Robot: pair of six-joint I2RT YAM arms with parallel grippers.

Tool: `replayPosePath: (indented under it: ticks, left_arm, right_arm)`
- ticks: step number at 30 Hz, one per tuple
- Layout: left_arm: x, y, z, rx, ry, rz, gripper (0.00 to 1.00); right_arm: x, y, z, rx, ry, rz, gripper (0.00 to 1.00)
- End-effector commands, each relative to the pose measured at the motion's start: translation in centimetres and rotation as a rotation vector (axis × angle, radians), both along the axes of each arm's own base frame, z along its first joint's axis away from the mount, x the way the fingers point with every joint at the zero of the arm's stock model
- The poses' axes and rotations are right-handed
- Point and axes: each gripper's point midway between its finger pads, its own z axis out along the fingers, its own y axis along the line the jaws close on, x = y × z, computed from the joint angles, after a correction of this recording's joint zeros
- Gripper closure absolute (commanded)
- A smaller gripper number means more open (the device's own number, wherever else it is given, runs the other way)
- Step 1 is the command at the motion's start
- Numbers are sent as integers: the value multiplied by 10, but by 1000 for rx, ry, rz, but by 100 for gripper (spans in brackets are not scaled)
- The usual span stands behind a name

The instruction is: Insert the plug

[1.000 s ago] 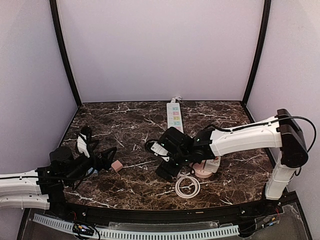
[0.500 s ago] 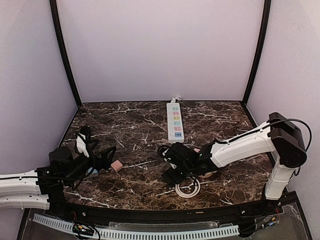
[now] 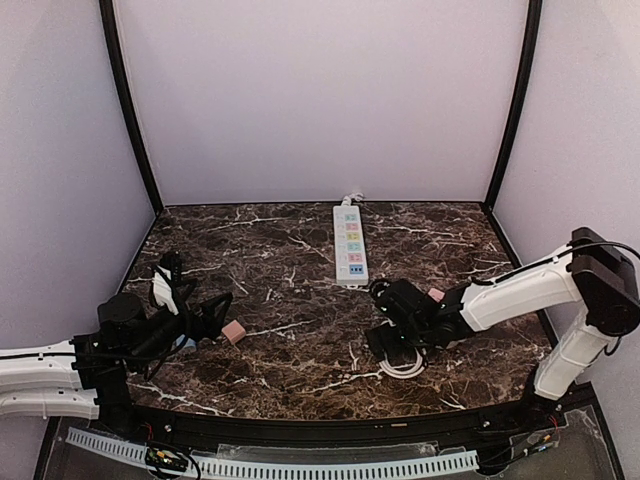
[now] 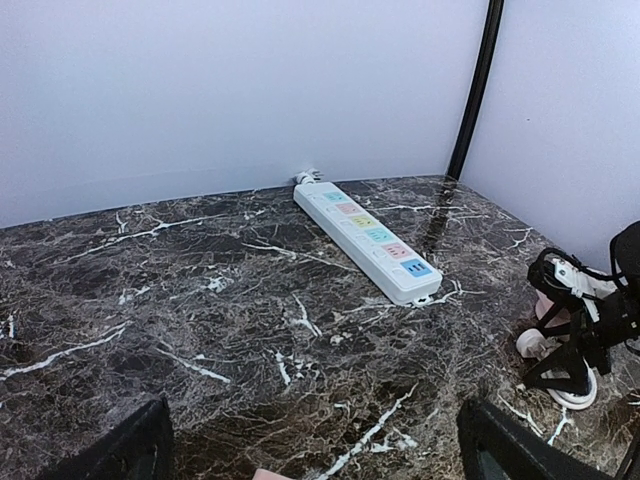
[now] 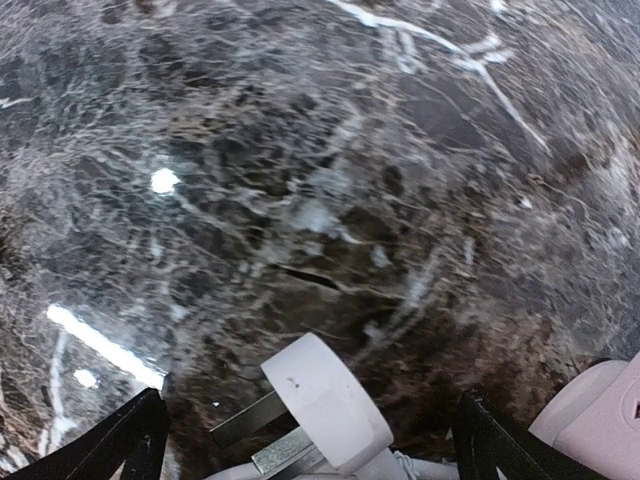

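Wide open down at the counter and pushing the white plug (image 5: 325, 405) along, the right claw (image 5: 312, 442) grips nothing.
The plug lies on its side on the marble counter (image 3: 270, 260) between the spread fingers, with its flat metal prongs (image 5: 250, 428) bare and its white cord (image 3: 405, 366) coiled just beside it. It looks light, rigid and smooth, and likely to skid, so pinch the round body behind the prongs and leave them free. The left claw (image 4: 322, 450), also open and empty, sits near a small pink block (image 3: 233, 332). Farther back lies the white power strip (image 3: 350, 243), well apart from the plug.
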Motion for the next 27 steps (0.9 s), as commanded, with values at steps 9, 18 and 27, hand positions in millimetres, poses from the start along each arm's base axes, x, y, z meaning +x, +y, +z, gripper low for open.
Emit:
replayPosePath:
  ticks: [9, 18, 27]
  left_arm:
    - [-1, 1, -11, 26, 17, -1, 0]
    - [0, 0, -12, 34, 22, 0, 0]
    - [1, -1, -13, 36, 22, 1, 0]
  right_arm:
    - [16, -92, 10, 15, -42, -269, 1]
    - [26, -141, 15, 29, -57, -489, 1]
    - [32, -116, 28, 107, -50, -370, 1]
